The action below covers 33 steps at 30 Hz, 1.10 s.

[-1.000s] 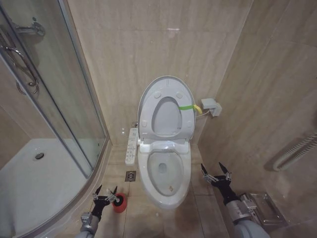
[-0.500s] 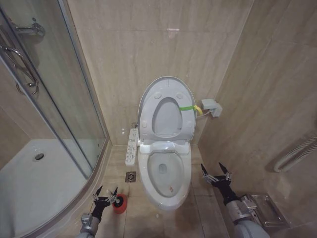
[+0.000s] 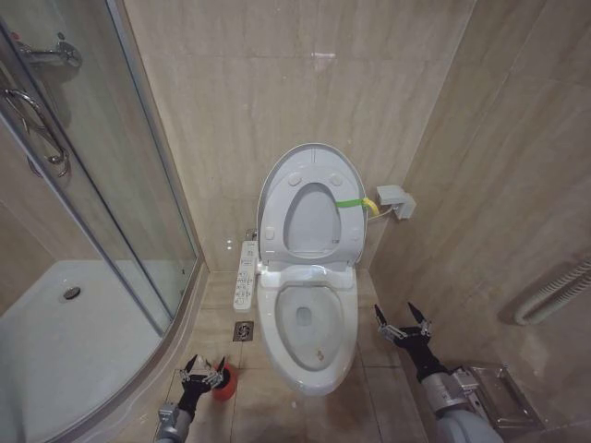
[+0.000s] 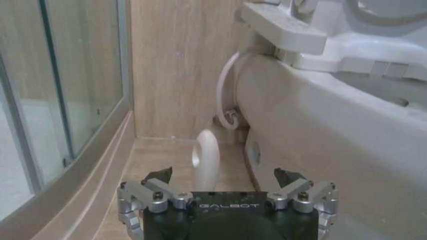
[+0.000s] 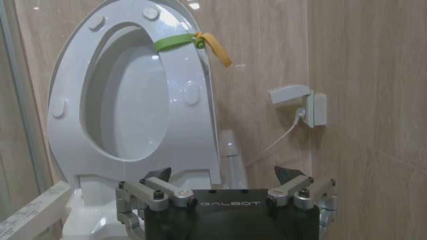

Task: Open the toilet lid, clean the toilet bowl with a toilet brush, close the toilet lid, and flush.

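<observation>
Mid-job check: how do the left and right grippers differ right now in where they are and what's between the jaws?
The left gripper is low by the red holder on the toilet's shower side; the right gripper hangs higher beside the toilet bowl near the wall. The left gripper's jaws straddle the toilet brush handle without closing on it; the right gripper's jaws have nothing between them. Both stand open.

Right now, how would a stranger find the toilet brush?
Start at the toilet bowl in the middle, then look down at the floor on its left side. The brush stands there in a red holder, its white looped handle between the open left gripper's fingers.
</observation>
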Tool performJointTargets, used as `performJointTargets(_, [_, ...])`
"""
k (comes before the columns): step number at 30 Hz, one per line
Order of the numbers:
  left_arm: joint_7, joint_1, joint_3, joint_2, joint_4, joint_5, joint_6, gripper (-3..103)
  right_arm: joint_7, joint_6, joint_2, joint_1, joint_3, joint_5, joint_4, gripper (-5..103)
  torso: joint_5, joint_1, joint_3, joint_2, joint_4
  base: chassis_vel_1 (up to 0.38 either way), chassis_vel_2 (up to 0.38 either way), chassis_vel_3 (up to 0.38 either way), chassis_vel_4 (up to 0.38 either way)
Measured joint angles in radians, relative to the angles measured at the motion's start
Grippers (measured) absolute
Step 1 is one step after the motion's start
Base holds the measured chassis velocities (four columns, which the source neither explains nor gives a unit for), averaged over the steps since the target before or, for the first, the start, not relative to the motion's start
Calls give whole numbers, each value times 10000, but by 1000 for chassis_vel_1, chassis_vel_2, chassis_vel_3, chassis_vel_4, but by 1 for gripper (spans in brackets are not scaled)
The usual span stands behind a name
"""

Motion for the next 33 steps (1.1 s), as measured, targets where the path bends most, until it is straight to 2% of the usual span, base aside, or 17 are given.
performJointTargets(11, [114,-535,-221,101,696,110,-59,98,0,0,0,1,0,0,0,100,1,0,0,0,0,0,0,0,0])
performJointTargets(12, [176,-594,-228,100,766,109,-97,84,0,0,0,1,0,0,0,100,1,1,0,0,0,0,0,0,0])
performJointTargets(19, [497,-810,-223,21,1016,101,-187,84,0,0,0,1,0,0,0,100,1,1,0,0,0,0,0,0,0])
performJointTargets(20, [553,-837,-213,-7,1045,101,-192,57,0,0,0,1,0,0,0,100,1,1,0,0,0,0,0,0,0])
performJointTargets(27, [695,-925,-171,-114,1174,138,-198,57,0,0,0,1,0,0,0,100,1,1,0,0,0,0,0,0,0])
performJointTargets(28, [695,-930,-172,-121,1185,149,-198,30,0,0,0,1,0,0,0,100,1,1,0,0,0,0,0,0,0])
performJointTargets(33, [686,-953,-191,-126,1243,211,-199,30,0,0,0,0,0,0,0,100,-2,1,0,0,-2,0,0,0,0])
